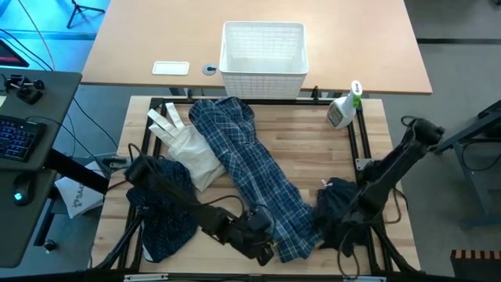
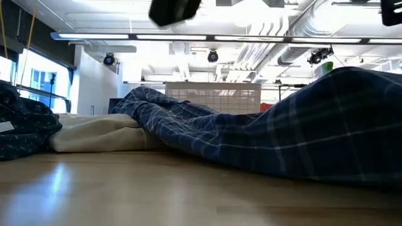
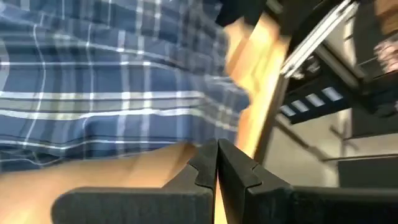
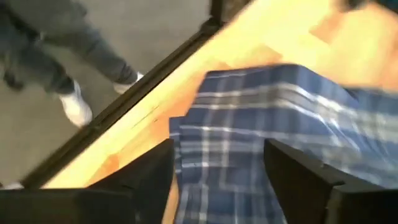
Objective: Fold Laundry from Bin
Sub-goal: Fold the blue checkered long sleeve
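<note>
the plaid shirt (image 1: 250,176) is lying stretched across the wooden table (image 1: 313,149), from near the bin (image 1: 263,48) down to the front edge. the bin is standing on the far desk, behind the table. the left gripper (image 3: 216,163) is hovering at the front end of the shirt, its fingers pressed together with nothing between them. the right gripper (image 4: 217,165) is hovering over the same shirt with its fingers standing wide apart. a dotted navy shirt (image 1: 160,207) is lying at the left, beside a cream cloth bag (image 1: 188,145).
</note>
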